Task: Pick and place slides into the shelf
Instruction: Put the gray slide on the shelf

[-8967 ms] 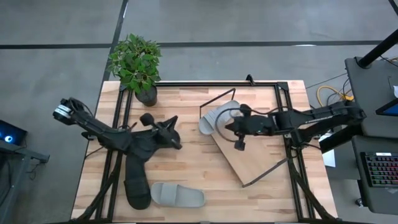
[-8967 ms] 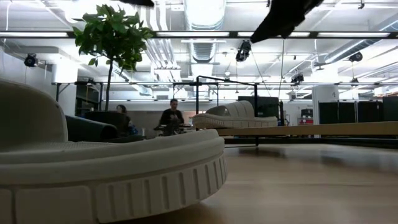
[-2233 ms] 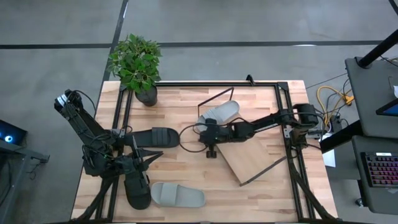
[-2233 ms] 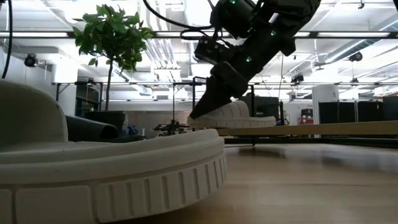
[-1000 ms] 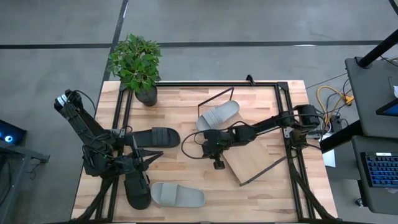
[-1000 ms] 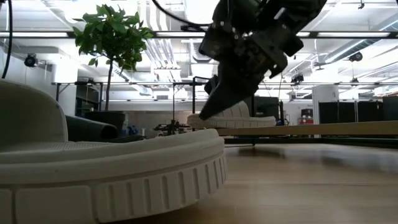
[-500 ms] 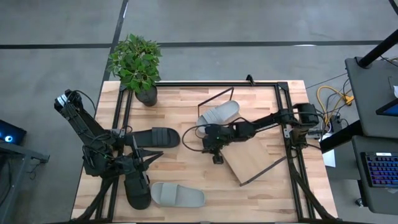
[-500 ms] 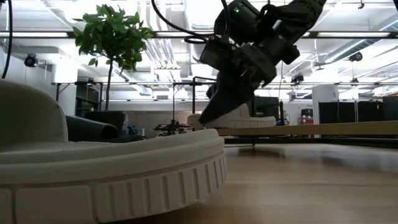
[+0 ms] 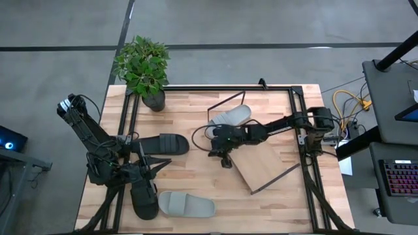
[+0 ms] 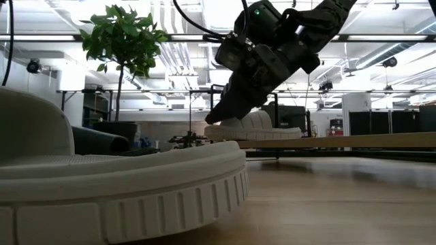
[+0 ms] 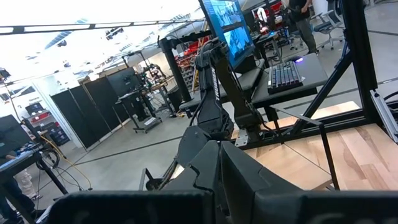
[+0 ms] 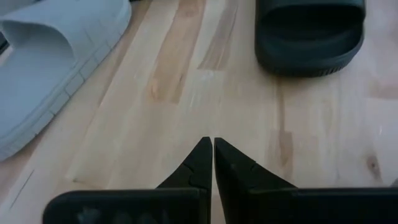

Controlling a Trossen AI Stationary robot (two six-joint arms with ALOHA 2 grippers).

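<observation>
A light grey slide (image 9: pixel 230 117) lies sole down on the far end of the slanted plywood shelf (image 9: pixel 264 163). One black slide (image 9: pixel 163 143) rests on the table left of the shelf. A second black slide (image 9: pixel 144 199) and the other grey slide (image 9: pixel 186 205) lie near the front edge. My right gripper (image 9: pixel 210 145) is shut and hovers over bare wood between the black slide (image 12: pixel 309 37) and the grey slide (image 12: pixel 43 56), touching neither. My left gripper (image 9: pixel 160 164) is shut and waits at the table's left.
A potted plant (image 9: pixel 144 68) stands at the far left corner. Black frame rods (image 9: pixel 228 88) run along the table's far and side edges. The near grey slide (image 10: pixel 116 184) fills the low view's foreground. Bare wood lies between the shelf and the front slides.
My right gripper has moved down and left, toward the black slide, staying shut. My left arm has moved toward the front edge and a little up.
</observation>
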